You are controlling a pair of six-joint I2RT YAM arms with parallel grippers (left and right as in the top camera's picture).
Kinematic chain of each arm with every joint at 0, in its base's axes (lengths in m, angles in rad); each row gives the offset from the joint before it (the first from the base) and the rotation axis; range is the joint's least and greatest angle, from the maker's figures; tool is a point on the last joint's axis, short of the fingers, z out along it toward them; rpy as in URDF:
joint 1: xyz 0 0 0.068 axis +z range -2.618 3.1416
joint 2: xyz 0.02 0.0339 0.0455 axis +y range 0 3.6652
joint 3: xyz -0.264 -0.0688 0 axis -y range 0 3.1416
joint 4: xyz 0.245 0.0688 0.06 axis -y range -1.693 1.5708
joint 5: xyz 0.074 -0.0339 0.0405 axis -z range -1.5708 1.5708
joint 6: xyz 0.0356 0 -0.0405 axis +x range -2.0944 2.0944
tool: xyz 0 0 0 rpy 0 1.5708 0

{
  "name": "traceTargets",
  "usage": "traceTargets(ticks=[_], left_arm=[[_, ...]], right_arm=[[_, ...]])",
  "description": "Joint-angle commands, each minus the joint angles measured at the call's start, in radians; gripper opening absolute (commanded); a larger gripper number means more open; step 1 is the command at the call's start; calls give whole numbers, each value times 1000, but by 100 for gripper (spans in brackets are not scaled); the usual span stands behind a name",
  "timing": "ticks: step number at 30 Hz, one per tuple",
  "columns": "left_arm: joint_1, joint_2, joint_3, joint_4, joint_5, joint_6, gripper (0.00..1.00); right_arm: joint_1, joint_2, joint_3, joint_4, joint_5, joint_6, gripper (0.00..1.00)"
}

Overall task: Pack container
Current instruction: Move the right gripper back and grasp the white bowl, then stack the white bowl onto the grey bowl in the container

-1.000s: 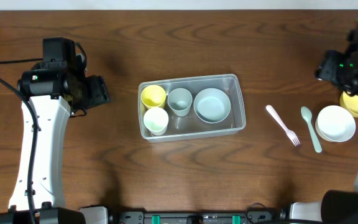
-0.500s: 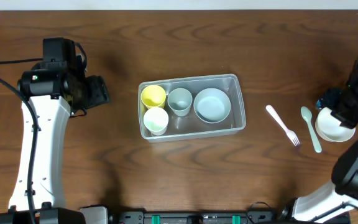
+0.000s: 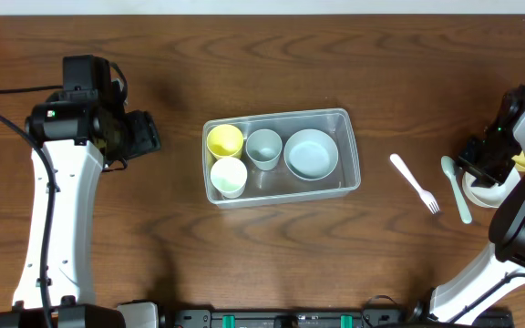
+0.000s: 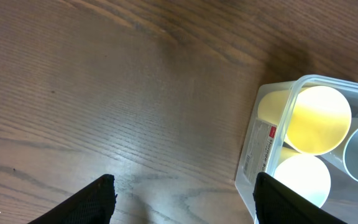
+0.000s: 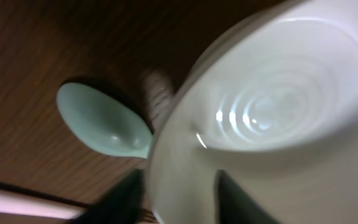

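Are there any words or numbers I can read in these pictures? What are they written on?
White paper label with a red mark, stuck on the end wall of the clear plastic rectangular container: it has tiny print, too small and blurred to read.
No other words, numbers or signs show in any view.

clear container point(image 3: 281, 115), yellow cup point(image 3: 225, 140), mint spoon point(image 3: 460, 199).

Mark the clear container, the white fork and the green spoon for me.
clear container point(image 3: 276, 116): overhead view, on the middle of its far rim.
white fork point(image 3: 415, 185): overhead view, midway along the handle.
green spoon point(image 5: 104, 121): right wrist view, on the spoon's bowl.
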Motion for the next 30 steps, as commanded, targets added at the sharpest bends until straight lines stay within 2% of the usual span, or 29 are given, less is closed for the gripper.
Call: traceTargets(ticks=[1,3,10,15,19,24,30], left_arm=[[5,1,-3,-2,10,-10,72],[5,1,-3,-2,10,-9,72],[5,1,-3,-2,10,-9,72],[5,1,-3,-2,10,-9,72],[5,1,-3,-2,10,-9,72],[5,1,-3,-2,10,-9,72],[5,1,-3,-2,10,-10,72]], right_arm=[[0,1,-3,-1,-8,0,23],[1,1,-3,-1,-8,0,16],[2,1,-3,-1,-13,0,1],[4,-20,3,-14,-59,-6,1],[30,-117,33,-18,-127,-69,1],[126,-313,110,-23,-214,-162,1],[408,-486,151,19,-217,-341,1]])
